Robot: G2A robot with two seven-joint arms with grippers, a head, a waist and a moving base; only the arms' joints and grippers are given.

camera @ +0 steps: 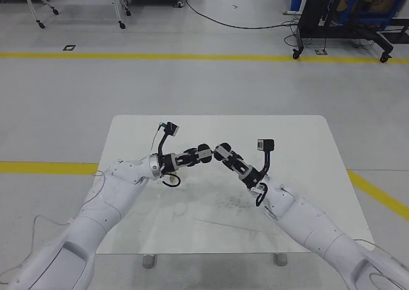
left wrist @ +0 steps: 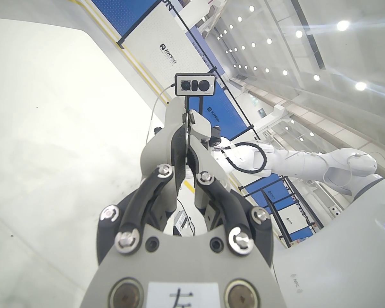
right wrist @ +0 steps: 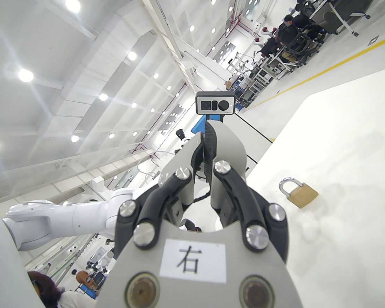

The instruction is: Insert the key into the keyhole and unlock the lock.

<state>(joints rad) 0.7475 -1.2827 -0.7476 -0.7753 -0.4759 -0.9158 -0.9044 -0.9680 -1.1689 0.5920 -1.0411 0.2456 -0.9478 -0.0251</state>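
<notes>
A brass padlock with a silver shackle lies flat on the white table, off to one side of my right gripper and apart from it. That gripper is shut. My left gripper is shut too; a thin pale strip shows at the seam of its pads, and I cannot tell what it is. In the top view the left gripper and the right gripper point at each other over the table's middle, tips nearly meeting.
The white table has rounded corners and faint scuffs near its front. The other arm's wrist camera stands just past each gripper's tip. Yellow floor lines, blue panels and workstations lie beyond the table.
</notes>
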